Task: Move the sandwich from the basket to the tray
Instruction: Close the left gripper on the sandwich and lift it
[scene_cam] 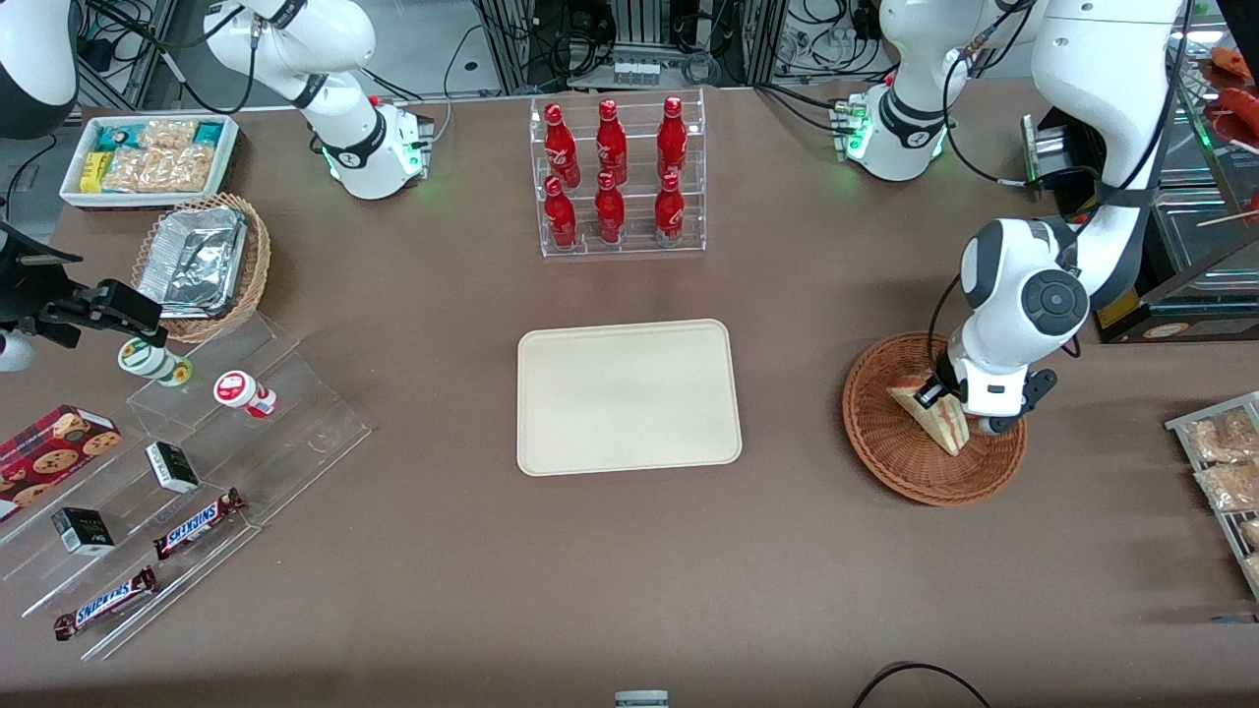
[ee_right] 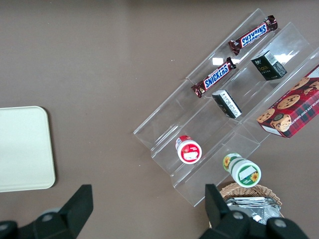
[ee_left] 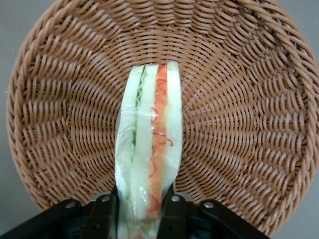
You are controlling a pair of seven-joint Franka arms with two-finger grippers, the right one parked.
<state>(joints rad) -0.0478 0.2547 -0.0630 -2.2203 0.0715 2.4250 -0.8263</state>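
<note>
- Risk: the sandwich [ee_left: 149,149] is wrapped in clear film and is being held near one end only; on lifting, the long free part could be sagging or pivoting between the jaws, and the slick film could be letting it slip out.
- Risk: soft bread is yielding under pressure, so squeezing harder could be crushing the layers instead of securing them.
- Risk: the wedge could be catching the basket [ee_left: 249,124] rim if carried out low toward the tray [scene_cam: 629,395].
- Gripper [ee_left: 142,206]: the jaws are standing narrow, one on each flat bread face, pinching the sandwich edge-up.
- Whether the free end is resting on the weave or hanging just clear is probably not decidable here.
- The sandwich is lying between the jaws, inside the basket; the tray is sitting well apart, bare.
</note>
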